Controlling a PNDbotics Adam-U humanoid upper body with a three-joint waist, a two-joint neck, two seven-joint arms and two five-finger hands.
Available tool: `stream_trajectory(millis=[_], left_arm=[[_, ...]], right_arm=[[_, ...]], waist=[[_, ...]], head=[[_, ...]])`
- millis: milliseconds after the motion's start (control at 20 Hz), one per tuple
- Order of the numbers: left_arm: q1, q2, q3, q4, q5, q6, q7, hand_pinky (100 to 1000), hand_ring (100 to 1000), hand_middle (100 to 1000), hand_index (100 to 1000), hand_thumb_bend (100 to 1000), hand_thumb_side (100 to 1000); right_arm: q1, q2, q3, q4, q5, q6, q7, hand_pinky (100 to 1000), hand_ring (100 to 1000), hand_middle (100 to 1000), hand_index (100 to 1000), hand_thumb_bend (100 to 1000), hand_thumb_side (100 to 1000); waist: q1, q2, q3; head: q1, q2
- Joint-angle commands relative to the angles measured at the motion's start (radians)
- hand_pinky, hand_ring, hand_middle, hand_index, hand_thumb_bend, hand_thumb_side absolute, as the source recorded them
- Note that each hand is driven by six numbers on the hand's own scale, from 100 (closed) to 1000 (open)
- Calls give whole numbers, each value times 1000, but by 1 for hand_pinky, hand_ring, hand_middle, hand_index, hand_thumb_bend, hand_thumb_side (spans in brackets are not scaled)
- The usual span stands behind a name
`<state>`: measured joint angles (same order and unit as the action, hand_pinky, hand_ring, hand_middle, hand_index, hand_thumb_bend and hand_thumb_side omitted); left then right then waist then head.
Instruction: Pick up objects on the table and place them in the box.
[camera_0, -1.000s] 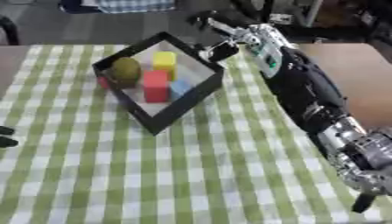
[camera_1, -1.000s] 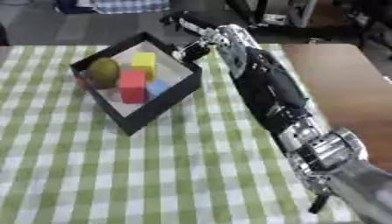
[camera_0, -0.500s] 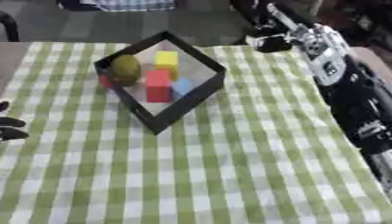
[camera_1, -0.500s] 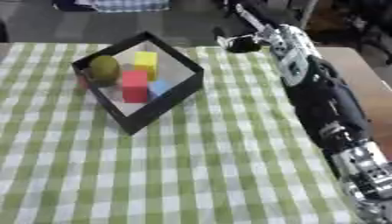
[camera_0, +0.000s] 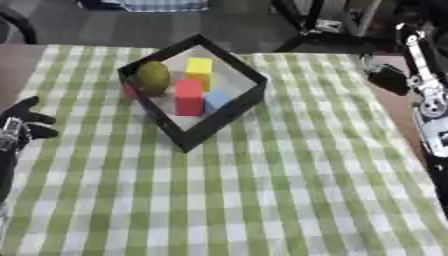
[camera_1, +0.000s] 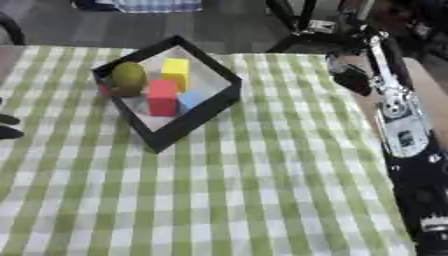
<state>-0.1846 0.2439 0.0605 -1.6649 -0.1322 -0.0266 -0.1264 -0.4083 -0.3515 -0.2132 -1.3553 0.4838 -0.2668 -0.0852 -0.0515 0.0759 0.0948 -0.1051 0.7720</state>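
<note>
Resting blocks in box (camera_0: 229, 117), well apart from right hand (camera_1: 352, 79), fingers unreadable

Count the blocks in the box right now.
3 clear blocks in the box: yellow block at the back, red block in the middle, blue block right of it. Something red beside the green fruit is outside the box.

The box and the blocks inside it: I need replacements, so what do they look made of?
The box looks like rigid black board or plastic, matte, with a pale floor. The red block and yellow block show flat, even colour, so painted wood or foam; I cannot tell which.
</note>
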Motion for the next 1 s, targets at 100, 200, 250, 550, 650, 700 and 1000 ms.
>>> stream_trajectory(millis=[100, 200, 250, 550, 650, 700, 1000], left_arm=[[2, 2, -3, -24, 7, -2, 8, 717, 570, 603, 908, 118, 1000], [7, -1, -4, -25, 10, -1, 10, 717, 570, 603, 906, 114, 1000], [10, -4, -4, -25, 12, -1, 13, 716, 570, 603, 903, 111, 1000], [25, -13, -10, -21, 19, 3, 25, 716, 571, 604, 900, 108, 1000], [31, -15, -10, -20, 21, 3, 27, 716, 570, 604, 899, 109, 1000], [33, -15, -10, -20, 22, 4, 28, 716, 570, 604, 899, 108, 1000], [34, -17, -12, -20, 25, 5, 32, 715, 570, 604, 897, 108, 1000]], right_arm=[[70, 38, -3, -87, -71, -2, -54, 828, 625, 676, 881, 100, 442], [123, 59, -4, -125, -104, -4, -63, 827, 624, 673, 880, 100, 448], [147, 66, -3, -144, -118, -5, -65, 827, 623, 672, 880, 100, 451], [299, 92, 4, -276, -212, 1, -58, 824, 619, 665, 877, 100, 463], [336, 97, 8, -314, -246, 6, -48, 824, 619, 665, 877, 100, 466], [343, 97, 8, -326, -263, 10, -42, 824, 619, 665, 877, 100, 465], [354, 86, -4, -347, -372, 26, 1, 824, 619, 663, 876, 100, 482]], waist=[[10, -10, 0], [10, -13, 2], [11, -15, 3], [15, -26, 7], [16, -30, 10], [17, -30, 9], [16, -32, 9]], head=[[24, -2], [31, -2], [35, -2], [44, -2], [44, -2], [42, -2], [36, -2]])
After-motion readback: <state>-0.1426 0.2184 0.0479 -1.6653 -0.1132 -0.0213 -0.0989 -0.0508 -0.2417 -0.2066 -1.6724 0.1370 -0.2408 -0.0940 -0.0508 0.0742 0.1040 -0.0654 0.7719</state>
